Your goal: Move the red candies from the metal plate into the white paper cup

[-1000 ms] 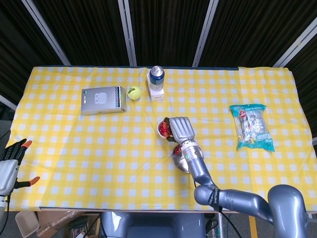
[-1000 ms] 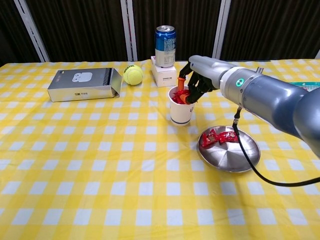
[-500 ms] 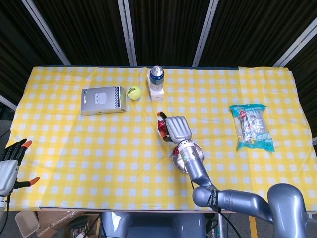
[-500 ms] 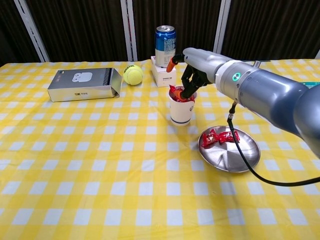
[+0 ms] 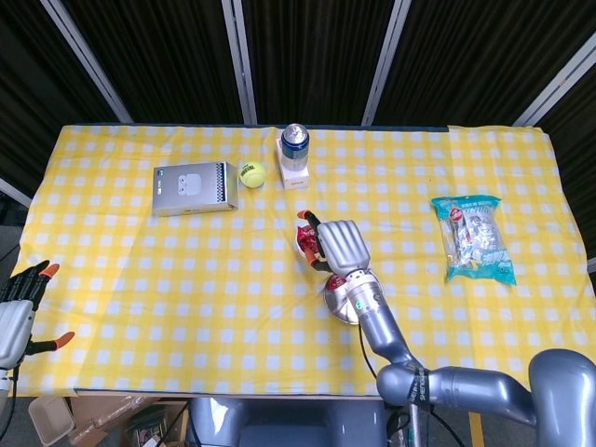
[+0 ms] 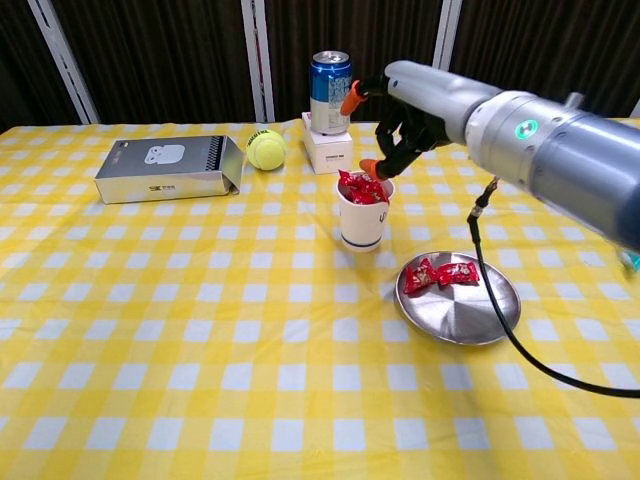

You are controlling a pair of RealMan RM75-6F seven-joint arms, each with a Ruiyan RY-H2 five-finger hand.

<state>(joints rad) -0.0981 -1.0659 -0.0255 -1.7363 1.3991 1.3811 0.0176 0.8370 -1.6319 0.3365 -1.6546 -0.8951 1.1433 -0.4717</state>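
Steel plate, nearest: metal plate (image 6: 470, 318) sits low right of centre on the yellow check cloth; red candies (image 6: 440, 273) lie at its far-left rim, wrappers bunched. Looks like two or three; cannot count them surely.
Left hand: left hand (image 5: 17, 312) at the near-left table edge in the head view, fingers apart, nothing in it, well apart from the work.
Paper cup: white paper cup (image 6: 362, 220) stands upright just beyond the plate, apart from it. Red wrappers (image 6: 362, 187) heap above its brim.
Right hand: right hand (image 6: 405, 110) above the cup's far-right side, fingers spread loosely and reaching in nearly level, orange tips just over the brim. Nothing seen between the fingers; reads as empty and open.
Step in hand: judged as a drop just made, with the hand clear of the cup.
Next move: likely swing toward the plate, descend on the candies, pinch one wrapper. Calls for a low approach at the rim; the plate may slide on the cloth. Cup is heaped, so further pieces could spill.
Far row: tennis ball (image 6: 266, 149), grey box (image 6: 168, 169), blue can (image 6: 330, 92) on a small white box (image 6: 328, 152).
Far right: snack bag (image 5: 474, 238), untouched.
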